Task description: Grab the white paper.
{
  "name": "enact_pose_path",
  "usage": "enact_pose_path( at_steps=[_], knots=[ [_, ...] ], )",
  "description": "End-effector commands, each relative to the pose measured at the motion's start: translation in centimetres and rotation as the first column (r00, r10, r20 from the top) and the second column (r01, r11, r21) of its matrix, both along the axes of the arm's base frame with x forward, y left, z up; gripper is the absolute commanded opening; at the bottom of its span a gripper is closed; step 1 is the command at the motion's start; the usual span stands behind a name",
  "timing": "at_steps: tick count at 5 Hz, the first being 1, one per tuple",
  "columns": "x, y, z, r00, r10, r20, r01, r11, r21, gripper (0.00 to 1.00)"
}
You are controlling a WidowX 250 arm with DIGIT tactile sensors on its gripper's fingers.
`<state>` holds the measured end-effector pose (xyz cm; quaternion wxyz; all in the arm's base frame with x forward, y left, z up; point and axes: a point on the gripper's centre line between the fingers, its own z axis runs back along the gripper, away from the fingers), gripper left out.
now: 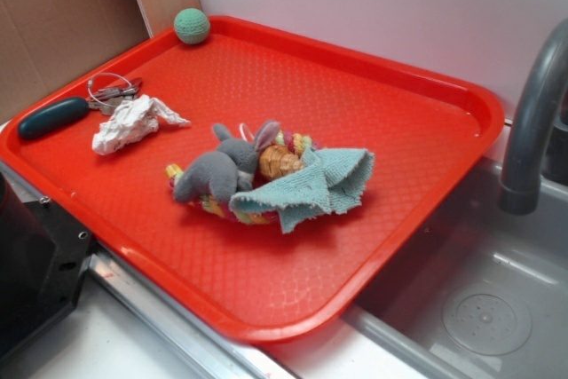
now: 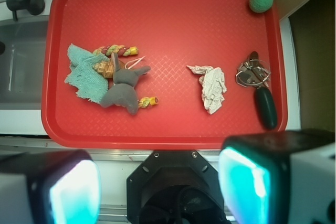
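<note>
The white paper (image 1: 131, 123) is a small crumpled wad with a pointed corner, lying on the left part of the red tray (image 1: 355, 113). In the wrist view the white paper (image 2: 212, 87) lies right of the tray's middle (image 2: 173, 19). My gripper (image 2: 160, 187) is high above the tray's near edge, well apart from the paper. Its jaws stand wide apart with nothing between them. The gripper does not show in the exterior view.
A grey plush toy (image 1: 217, 170), a folded teal cloth (image 1: 324, 184) and a braided rope toy sit mid-tray. A bunch of keys with a dark green fob (image 1: 53, 117) lies beside the paper. A green ball (image 1: 191, 26) sits at the tray's far corner. A sink and faucet (image 1: 532, 122) lie right.
</note>
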<state>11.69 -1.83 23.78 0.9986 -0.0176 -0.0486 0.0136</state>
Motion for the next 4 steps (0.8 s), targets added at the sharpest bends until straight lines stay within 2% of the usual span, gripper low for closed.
enact_pose_path(
  at_steps=[1,2,3,4],
  knots=[
    [0.0,0.0,0.0,1.0,0.0,0.0,0.0,1.0,0.0,1.0],
    [3.6,4.8,-5.0,0.976,0.198,-0.09,-0.197,0.98,0.014,1.0],
    [4.9,7.6,-8.7,0.957,0.281,-0.078,-0.283,0.959,-0.023,1.0],
    [4.8,9.4,-13.4,0.963,0.259,-0.076,-0.264,0.963,-0.054,1.0]
  ],
)
